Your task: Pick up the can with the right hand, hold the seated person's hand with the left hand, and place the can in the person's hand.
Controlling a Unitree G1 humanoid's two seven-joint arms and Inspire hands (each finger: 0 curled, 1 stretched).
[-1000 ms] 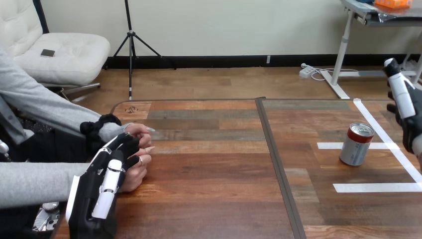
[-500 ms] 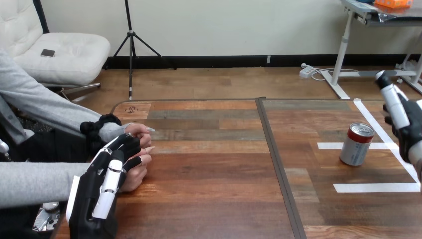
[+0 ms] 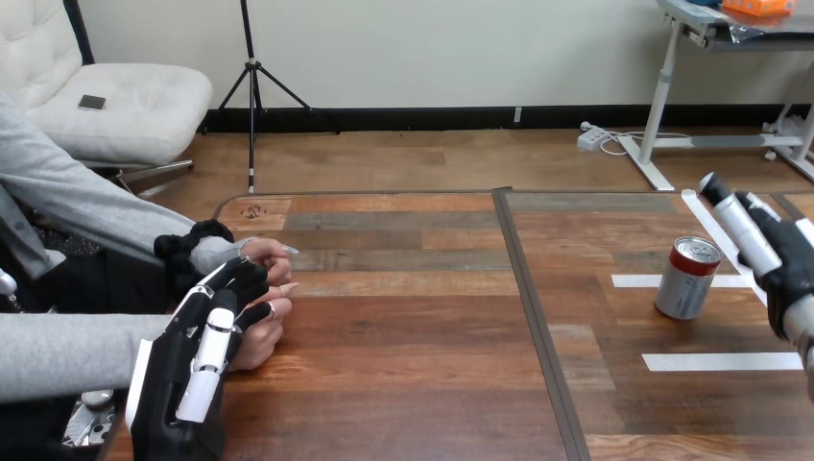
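Wooden worktop [image 3: 403, 336], planked, split by a dark seam running from 12 to 6 o'clock; white tape strips [image 3: 720, 362] mark out a bay on its 3 o'clock half. Item one: can [image 3: 687, 279], silver with a red band, standing upright at about 2 o'clock inside the taped bay. This is likely a set starting spot within the right arm's reach. Item two: right hand [image 3: 782, 259], at the can's 3 o'clock, near it but apart, fingers straight and released, holding nothing. It is judged to be lining up a side grasp; the pick-up is not yet made. Item three: left hand [image 3: 197, 365], at 8 o'clock, lying back-uppermost over the person's nearer hand [image 3: 259, 341]; whether it grips that hand cannot be told. Person's farther hand [image 3: 272, 253] sits just to the 12 o'clock side of that pair. The arrangement reads as preparation for the handover: the receiving hand is steadied at 9 o'clock, well apart from the can.
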